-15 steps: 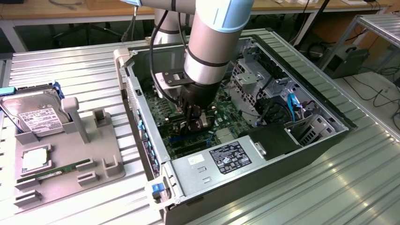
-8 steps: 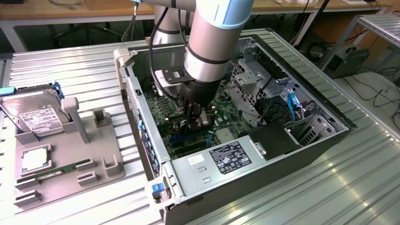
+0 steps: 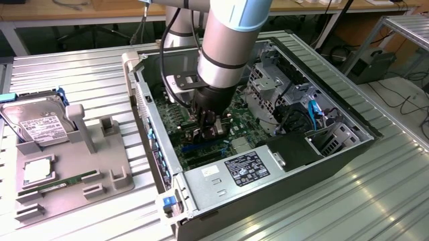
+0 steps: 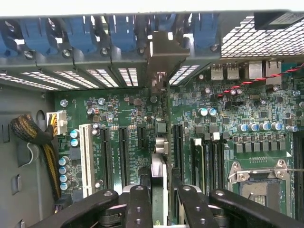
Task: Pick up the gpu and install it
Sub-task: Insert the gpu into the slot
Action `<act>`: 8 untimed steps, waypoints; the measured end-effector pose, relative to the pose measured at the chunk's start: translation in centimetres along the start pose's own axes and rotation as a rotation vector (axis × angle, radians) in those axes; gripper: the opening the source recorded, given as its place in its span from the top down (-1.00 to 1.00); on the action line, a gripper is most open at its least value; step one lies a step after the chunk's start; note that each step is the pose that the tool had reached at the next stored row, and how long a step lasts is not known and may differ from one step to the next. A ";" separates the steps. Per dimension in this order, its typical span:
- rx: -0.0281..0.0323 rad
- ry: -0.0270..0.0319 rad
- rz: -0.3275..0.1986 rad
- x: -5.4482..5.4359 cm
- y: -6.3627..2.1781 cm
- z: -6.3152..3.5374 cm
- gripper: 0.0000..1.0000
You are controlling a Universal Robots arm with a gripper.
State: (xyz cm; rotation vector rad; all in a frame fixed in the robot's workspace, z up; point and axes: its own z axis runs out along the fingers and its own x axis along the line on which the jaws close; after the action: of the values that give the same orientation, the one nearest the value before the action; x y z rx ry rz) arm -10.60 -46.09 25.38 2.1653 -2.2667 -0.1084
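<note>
Ribbed metal tabletop [image 3: 348, 201] carries an open computer case [image 3: 335, 150]. Reaching straight down into it, the arm's gripper [image 4: 159, 190] is clamped on the gpu [image 4: 159, 147], held edge-on over the green motherboard [image 4: 237, 114], its silver bracket [image 4: 164, 52] against the rear slots.

Thin gpu [image 4: 159, 156] stands edge-on, upright over green motherboard [image 4: 118, 114] slots

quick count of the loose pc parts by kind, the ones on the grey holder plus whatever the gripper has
hard drive: 1
cpu: 1
ram stick: 1
gpu, held in the gripper: 1
total: 4
</note>
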 end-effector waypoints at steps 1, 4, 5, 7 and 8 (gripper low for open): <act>-0.0001 0.0002 0.000 0.0 0.00 0.01 0.47; 0.0001 -0.0002 0.000 0.0 0.04 0.06 0.47; 0.0001 -0.0002 0.000 0.1 0.07 0.06 0.47; 0.0000 0.0000 0.000 0.2 0.15 0.06 0.47; 0.0000 -0.0001 0.000 0.2 0.19 0.06 0.47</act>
State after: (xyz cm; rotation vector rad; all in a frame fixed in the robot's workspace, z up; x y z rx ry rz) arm -10.80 -46.29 25.32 2.1654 -2.2668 -0.1085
